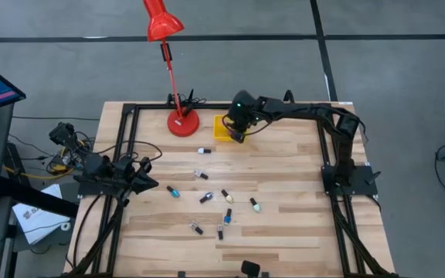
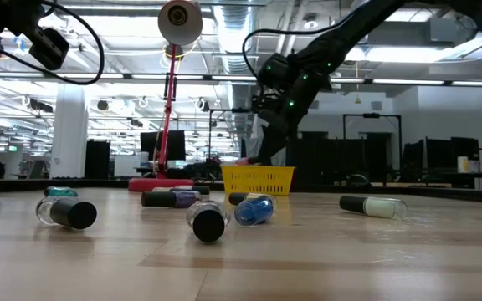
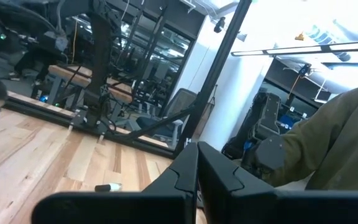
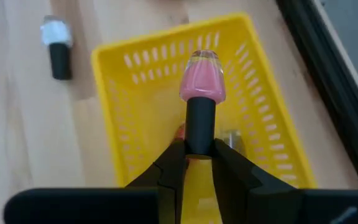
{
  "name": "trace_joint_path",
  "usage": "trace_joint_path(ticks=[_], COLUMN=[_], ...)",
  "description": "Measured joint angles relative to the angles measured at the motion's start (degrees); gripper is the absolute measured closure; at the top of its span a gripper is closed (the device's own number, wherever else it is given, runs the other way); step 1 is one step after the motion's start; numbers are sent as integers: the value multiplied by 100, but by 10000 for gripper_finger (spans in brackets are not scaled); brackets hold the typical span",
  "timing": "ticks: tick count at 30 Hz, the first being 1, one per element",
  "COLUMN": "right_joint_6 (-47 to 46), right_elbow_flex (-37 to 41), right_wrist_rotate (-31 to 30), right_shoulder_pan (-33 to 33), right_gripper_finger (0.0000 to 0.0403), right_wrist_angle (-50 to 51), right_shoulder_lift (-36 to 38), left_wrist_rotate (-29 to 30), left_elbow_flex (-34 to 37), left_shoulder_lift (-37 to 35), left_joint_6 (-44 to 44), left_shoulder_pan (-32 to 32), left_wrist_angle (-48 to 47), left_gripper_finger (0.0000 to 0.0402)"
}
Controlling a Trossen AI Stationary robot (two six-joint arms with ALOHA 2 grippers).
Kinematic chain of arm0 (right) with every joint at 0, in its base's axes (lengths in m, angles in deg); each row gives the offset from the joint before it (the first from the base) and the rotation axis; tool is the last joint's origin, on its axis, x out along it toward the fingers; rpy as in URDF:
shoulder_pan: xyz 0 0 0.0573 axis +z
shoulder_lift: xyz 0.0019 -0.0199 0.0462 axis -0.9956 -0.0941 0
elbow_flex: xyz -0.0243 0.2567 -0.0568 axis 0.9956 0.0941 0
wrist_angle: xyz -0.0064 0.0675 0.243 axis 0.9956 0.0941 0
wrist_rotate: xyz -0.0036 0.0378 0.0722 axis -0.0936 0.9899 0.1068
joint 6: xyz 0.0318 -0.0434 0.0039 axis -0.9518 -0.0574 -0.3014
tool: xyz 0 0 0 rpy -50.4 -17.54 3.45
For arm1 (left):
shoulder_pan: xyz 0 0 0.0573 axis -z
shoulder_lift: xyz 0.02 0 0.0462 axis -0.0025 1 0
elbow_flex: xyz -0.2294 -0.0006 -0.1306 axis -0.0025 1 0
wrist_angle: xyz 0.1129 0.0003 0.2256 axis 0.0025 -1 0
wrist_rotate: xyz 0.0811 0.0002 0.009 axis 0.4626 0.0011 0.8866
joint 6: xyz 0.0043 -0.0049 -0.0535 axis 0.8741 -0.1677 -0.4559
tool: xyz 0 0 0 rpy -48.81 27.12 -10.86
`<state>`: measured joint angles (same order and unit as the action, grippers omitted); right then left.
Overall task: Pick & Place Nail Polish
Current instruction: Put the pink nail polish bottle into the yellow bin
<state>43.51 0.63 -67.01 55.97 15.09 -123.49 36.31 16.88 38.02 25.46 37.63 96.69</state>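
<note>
My right gripper is over the small yellow bin at the table's far middle, shut on a pink nail polish bottle with a black cap. Two more small bottles seem to lie in the bin. Several bottles lie on their sides mid-table, among them a white one, a teal one and a pale green one. In the low view they lie in front of the bin. My left gripper waits shut and empty at the table's left. My right gripper pinches the bottle's black cap between its two fingers, at their free ends. The fingers come from above, slanting down, and lie across the bottle. The pink body points away from the fingers, out sideways above the bin's opening.
A red desk lamp stands with its round base just left of the bin and its stem leaning over the far edge. Black frame rails run along the table's left, right and far sides. A dark object sits at the near edge.
</note>
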Motion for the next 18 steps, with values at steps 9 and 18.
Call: trace_joint_path(ticks=[9,18], right_joint_6=[76,166], right_elbow_flex=[-75,-64], right_wrist_rotate=[83,85], right_shoulder_pan=[-31,-68], right_gripper_finger=[349,349], right_wrist_angle=[112,199], right_shoulder_lift=[-171,-175], left_wrist_rotate=[-1,-1], left_elbow_flex=[0,0], left_shoulder_lift=[0,0], left_joint_6=[-1,1], left_shoulder_pan=[-1,1], left_wrist_angle=[11,16], left_gripper_finger=[400,400])
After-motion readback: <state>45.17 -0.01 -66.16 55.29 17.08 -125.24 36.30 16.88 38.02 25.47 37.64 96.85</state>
